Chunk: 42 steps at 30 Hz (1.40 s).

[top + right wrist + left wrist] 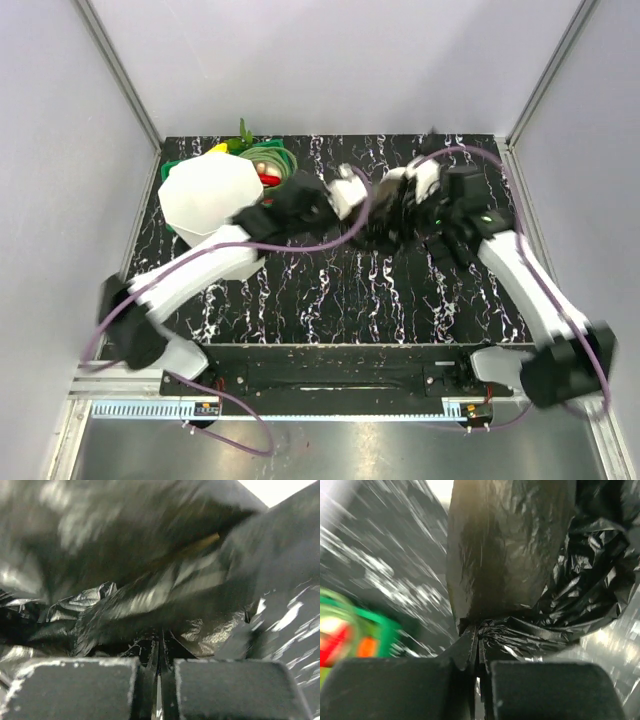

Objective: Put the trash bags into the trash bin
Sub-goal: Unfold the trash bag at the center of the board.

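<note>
Black marbled table (340,290) carries the trash bin (205,195) and green basket (281,160).

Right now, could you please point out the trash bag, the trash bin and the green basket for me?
trash bag (510,555): left wrist view, on its smooth stretched film.
trash bin (182,195): top view, white surface near its faceted left edge.
green basket (283,160): top view, on its green rim.

Green basket (276,160) just beside trash bin (190,200)

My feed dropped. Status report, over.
Left pincer shut on black trash bag. Right pincer shut on it too. Bag mid-table, outside white trash bin. Green basket beside bin.
</note>
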### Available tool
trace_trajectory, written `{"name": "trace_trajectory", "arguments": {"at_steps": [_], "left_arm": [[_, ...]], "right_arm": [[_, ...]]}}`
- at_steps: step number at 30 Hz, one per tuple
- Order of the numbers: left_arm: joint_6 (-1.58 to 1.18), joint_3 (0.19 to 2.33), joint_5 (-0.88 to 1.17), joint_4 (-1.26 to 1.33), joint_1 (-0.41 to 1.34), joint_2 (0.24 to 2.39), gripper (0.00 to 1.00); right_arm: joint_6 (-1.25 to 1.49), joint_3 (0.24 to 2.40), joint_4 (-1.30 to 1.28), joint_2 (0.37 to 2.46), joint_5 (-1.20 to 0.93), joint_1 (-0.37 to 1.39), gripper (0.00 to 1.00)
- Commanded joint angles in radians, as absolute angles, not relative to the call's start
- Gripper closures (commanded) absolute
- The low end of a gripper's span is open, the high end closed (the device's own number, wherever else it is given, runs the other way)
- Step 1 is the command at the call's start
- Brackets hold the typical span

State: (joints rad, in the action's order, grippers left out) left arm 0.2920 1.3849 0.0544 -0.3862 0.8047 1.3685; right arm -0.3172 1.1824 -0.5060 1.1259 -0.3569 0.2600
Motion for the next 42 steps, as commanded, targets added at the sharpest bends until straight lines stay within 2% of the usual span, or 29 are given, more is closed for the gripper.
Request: {"name": "trace_trajectory", "arguments": {"at_steps": [1,5,8,10,12,16,18,21,24,27,31,37,42], "left_arm": [[0.354,1.299,0.046,-0.471,0.786,1.491,1.0],[0.328,1.457,0.139,-0.566,0.684,1.529,1.0],[0.296,1.627,0.186,-0.615,0.623,1.551,1.0],[0.241,1.795,0.219,-0.65,0.568,1.581,1.0],[0.154,2.077,0.235,-0.69,0.51,1.652,1.0],[-0.035,2.461,0.195,-0.657,0.402,1.767,1.0],[-0.032,2.49,0.087,-0.594,0.381,1.757,1.0],[0.04,2.317,0.101,-0.528,0.383,1.675,1.0],[0.141,2.101,0.111,-0.537,0.474,1.611,1.0],[0.216,1.965,0.106,-0.566,0.554,1.6,1.0],[0.204,1.963,0.178,-0.638,0.566,1.634,1.0],[0.215,2.009,0.227,-0.692,0.569,1.655,1.0],[0.207,2.075,0.181,-0.687,0.569,1.673,1.0]], "right_arm": [[-0.451,1.034,-0.656,1.236,-0.319,0.256,1.0],[-0.466,1.057,-0.676,1.212,-0.273,0.249,1.0],[-0.462,1.182,-0.728,1.227,-0.239,0.232,1.0],[-0.45,1.348,-0.761,1.253,-0.235,0.203,1.0],[-0.414,1.539,-0.765,1.308,-0.197,0.166,1.0],[-0.279,2.025,-0.827,1.486,-0.184,0.095,1.0],[-0.244,2.214,-0.889,1.566,-0.163,0.087,1.0],[-0.244,2.362,-1.035,1.663,-0.225,0.087,1.0],[-0.219,2.23,-1.095,1.683,-0.441,0.097,1.0],[-0.232,2.027,-1.031,1.632,-0.497,0.13,1.0],[-0.251,1.864,-0.951,1.543,-0.498,0.15,1.0],[-0.267,1.819,-0.945,1.468,-0.467,0.149,0.99],[-0.238,1.844,-0.919,1.483,-0.324,0.15,0.89]]}}
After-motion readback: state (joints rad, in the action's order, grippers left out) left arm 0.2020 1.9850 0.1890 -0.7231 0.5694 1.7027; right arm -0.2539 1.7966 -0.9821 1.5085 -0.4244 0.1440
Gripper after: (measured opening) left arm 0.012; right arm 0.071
